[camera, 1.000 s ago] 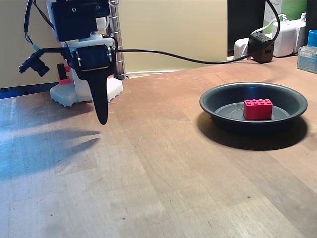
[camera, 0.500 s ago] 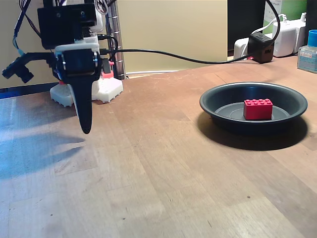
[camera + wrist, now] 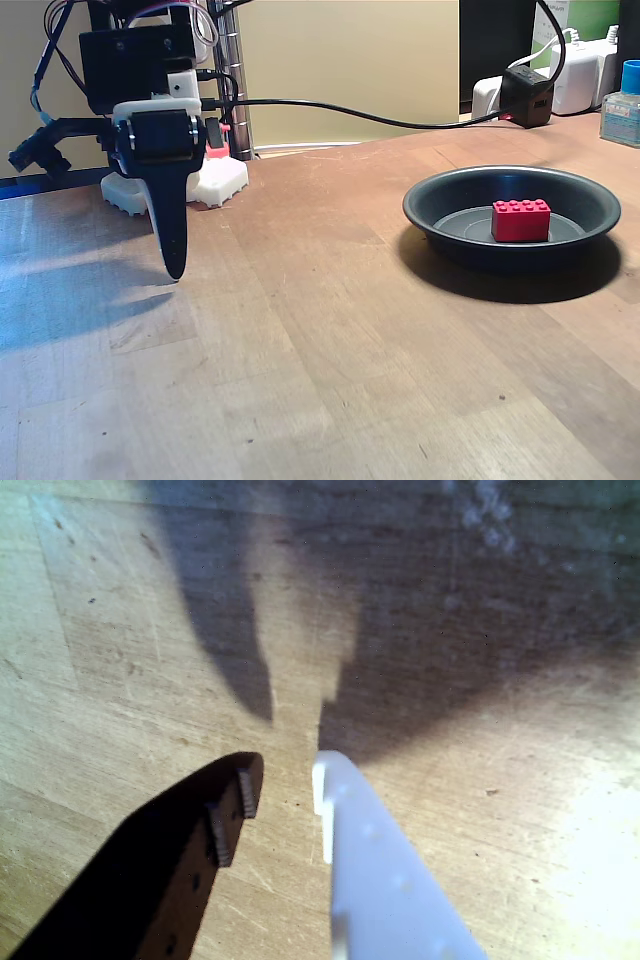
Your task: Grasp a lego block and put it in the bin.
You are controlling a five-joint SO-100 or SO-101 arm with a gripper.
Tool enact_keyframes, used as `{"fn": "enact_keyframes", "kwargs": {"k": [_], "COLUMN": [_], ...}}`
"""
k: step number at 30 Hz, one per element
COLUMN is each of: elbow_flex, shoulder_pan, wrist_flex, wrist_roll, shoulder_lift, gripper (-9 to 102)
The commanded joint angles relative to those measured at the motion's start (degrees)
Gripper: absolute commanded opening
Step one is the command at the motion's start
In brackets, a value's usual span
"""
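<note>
Hovering over bare desk [image 3: 330, 340]: end effector [image 3: 285, 780], apparently slightly parted, empty; lego block [image 3: 521, 219] lying in bin [image 3: 430, 200], far rightward.

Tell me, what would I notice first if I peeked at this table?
Probably the bright red lego block, lying inside the dark round bin on the right of the fixed view. Next, the gripper on the left, pointing down just above the bare wooden table; in the wrist view its fingers stand slightly apart with nothing between them.

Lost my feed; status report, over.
Hand slightly open, empty, above bare table. Lego block resting in bin. Nothing in the way.
</note>
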Motion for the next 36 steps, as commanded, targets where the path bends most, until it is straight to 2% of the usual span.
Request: {"fn": "enact_keyframes", "kwargs": {"k": [1, 25, 32, 36], "elbow_flex": [1.67, 7.03, 12.04, 11.95], "shoulder_pan": [0.7, 0.79, 0.88, 1.05], "wrist_flex": [0.18, 0.09, -7.73, -8.53], "wrist_roll": [-0.35, 3.69, 3.69, 3.87], "shoulder_lift": [0.0, 0.0, 0.0, 0.0], "gripper": [0, 0, 1, 0]}}
